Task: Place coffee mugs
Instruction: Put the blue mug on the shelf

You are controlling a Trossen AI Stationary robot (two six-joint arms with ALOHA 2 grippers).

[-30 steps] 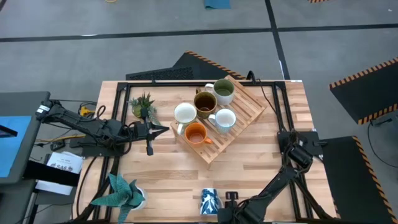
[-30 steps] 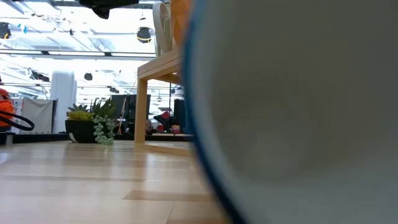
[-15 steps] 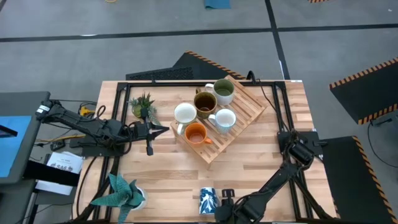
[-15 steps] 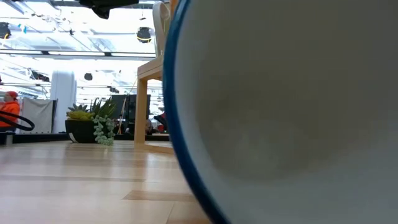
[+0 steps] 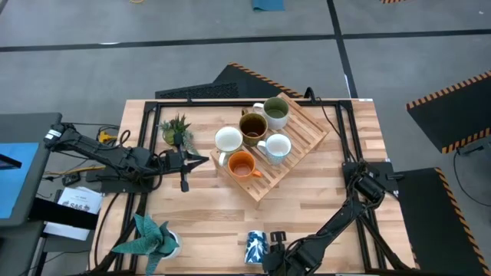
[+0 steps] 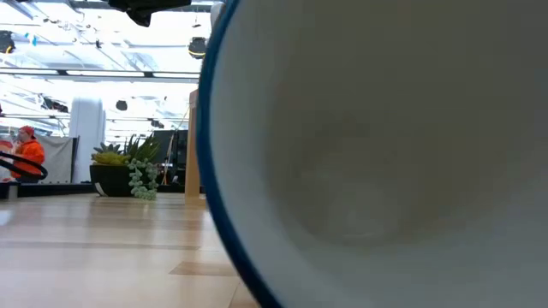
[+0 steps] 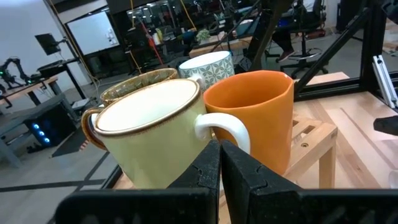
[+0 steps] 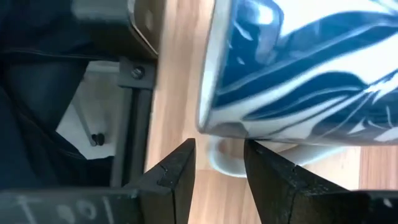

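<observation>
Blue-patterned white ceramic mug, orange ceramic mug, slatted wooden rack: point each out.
Blue-patterned white ceramic mug (image 5: 257,247), high view, on its patterned side.
Orange ceramic mug (image 5: 242,163), high view, on its inside.
Slatted wooden rack (image 5: 304,126), high view, on bare slats near the right corner.

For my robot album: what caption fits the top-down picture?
Right pincer reaches the blue-patterned mug; five mugs sit on the rack.

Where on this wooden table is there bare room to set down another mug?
Bare wood lies between the slatted wooden rack and the blue-patterned white mug at the near edge, and along the right side by the right arm. The rack is crowded with five mugs. The left side is tight: two potted plants and the shut left gripper.
</observation>
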